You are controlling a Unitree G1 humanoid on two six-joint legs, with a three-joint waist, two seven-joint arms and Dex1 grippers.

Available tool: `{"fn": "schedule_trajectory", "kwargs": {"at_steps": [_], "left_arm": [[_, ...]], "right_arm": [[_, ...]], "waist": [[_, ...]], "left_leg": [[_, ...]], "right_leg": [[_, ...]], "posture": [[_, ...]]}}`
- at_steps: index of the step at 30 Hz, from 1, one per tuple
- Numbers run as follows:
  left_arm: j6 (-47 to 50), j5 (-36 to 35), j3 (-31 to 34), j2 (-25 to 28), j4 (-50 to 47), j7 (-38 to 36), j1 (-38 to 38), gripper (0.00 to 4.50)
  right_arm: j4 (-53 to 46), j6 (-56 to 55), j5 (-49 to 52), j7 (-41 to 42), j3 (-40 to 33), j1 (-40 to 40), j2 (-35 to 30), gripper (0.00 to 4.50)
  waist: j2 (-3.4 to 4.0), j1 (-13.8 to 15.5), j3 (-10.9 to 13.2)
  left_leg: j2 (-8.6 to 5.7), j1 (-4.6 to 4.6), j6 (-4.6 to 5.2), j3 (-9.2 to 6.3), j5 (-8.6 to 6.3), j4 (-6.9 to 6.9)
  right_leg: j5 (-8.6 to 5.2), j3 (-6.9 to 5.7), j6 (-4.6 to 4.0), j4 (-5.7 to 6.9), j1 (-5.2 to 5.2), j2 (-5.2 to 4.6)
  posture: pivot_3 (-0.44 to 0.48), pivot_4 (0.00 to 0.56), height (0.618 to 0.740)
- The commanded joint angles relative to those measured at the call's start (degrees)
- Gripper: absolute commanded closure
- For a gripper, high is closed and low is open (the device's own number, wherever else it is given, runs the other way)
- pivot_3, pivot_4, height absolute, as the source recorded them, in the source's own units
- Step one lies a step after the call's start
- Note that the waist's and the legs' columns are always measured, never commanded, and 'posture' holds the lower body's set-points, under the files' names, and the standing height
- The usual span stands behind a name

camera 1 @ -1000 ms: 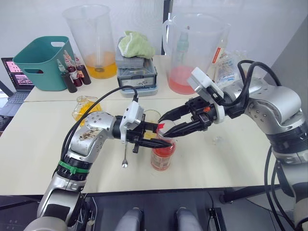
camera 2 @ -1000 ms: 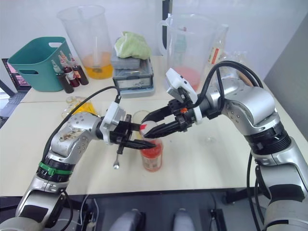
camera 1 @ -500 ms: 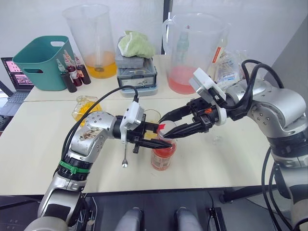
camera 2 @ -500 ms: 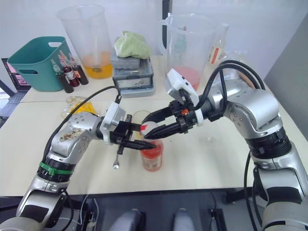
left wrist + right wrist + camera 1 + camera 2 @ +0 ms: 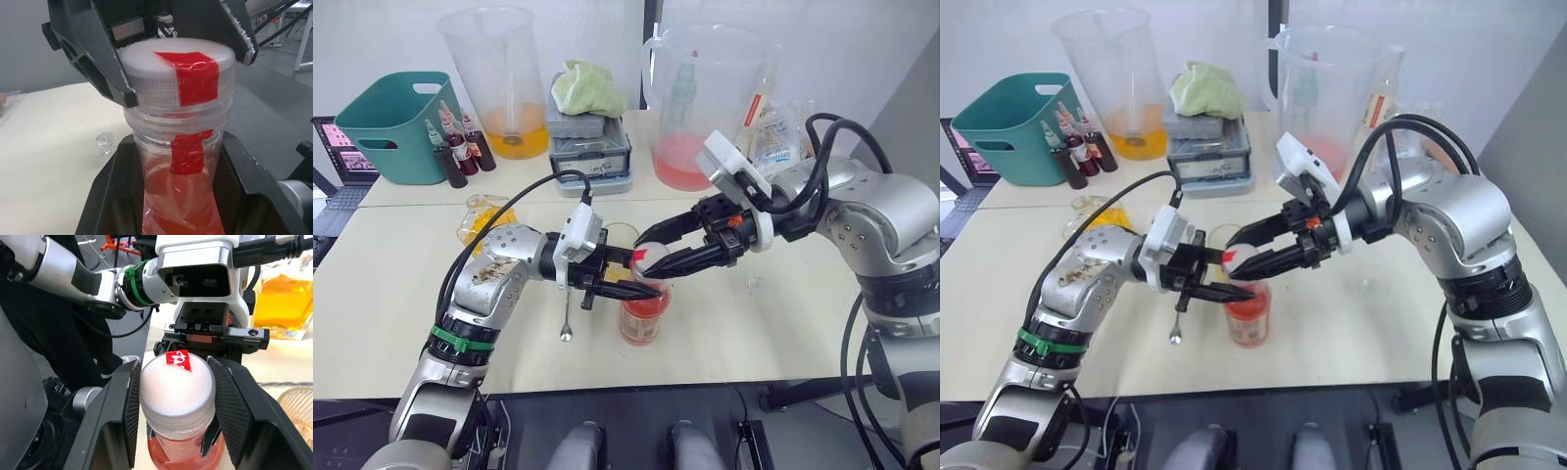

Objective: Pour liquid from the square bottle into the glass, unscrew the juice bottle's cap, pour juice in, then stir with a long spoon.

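Observation:
The juice bottle (image 5: 641,321) stands upright near the table's front edge, with pinkish-red juice (image 5: 182,208) nearly up to its neck. My left gripper (image 5: 644,287) is shut on its neck just under the cap (image 5: 180,73). My right gripper (image 5: 652,259) reaches in from the right and is shut on the white cap, whose red mark shows on top (image 5: 178,359). The glass (image 5: 623,237) stands just behind the two grippers. At the left, the square bottle (image 5: 481,216) holds yellow-orange liquid. The long spoon (image 5: 567,317) lies on the table under my left forearm.
A small clear stopper (image 5: 756,285) lies right of the bottle. Along the back stand a teal basket (image 5: 396,122), dark dropper bottles (image 5: 460,149), a jug with orange liquid (image 5: 504,88), a grey box under a green cloth (image 5: 590,142) and a big jug with pink liquid (image 5: 695,113).

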Motion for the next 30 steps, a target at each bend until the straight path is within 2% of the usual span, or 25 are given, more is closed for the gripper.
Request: {"fn": "schedule_trajectory", "kwargs": {"at_steps": [1,13,30], "left_arm": [[0.41,1.44,-1.85,0.76,0.11,-0.43,0.96,3.05],[-0.12,1.77,-2.24,0.86,0.57,-0.85,1.37,3.05],[-1.13,2.51,-2.92,1.18,2.08,-1.09,2.05,3.05]], "right_arm": [[-3.18,-0.9,3.85,-0.98,-7.94,-3.97,0.48,2.84],[-4.96,-0.21,4.38,-3.1,-8.67,-2.8,1.14,2.84],[-4.8,-2.14,-2.27,-3.23,-3.63,2.8,1.06,2.84]], "waist": [[0.0,0.0,0.0],[0.0,-0.01,0.0],[0.0,-0.01,0.0]], "left_leg": [[-0.02,0.0,0.0,0.0,0.0,0.0],[-0.02,-0.02,0.0,0.0,0.0,0.0],[-0.03,0.01,0.0,-0.01,0.0,0.0]], "right_leg": [[0.0,0.0,0.0,0.0,0.0,-0.01],[0.0,0.0,0.0,-0.01,0.0,-0.02],[0.0,-0.01,0.01,0.0,0.04,-0.02]], "posture": [[0.0,0.15,0.74],[0.0,0.15,0.74],[0.0,0.15,0.74]]}}
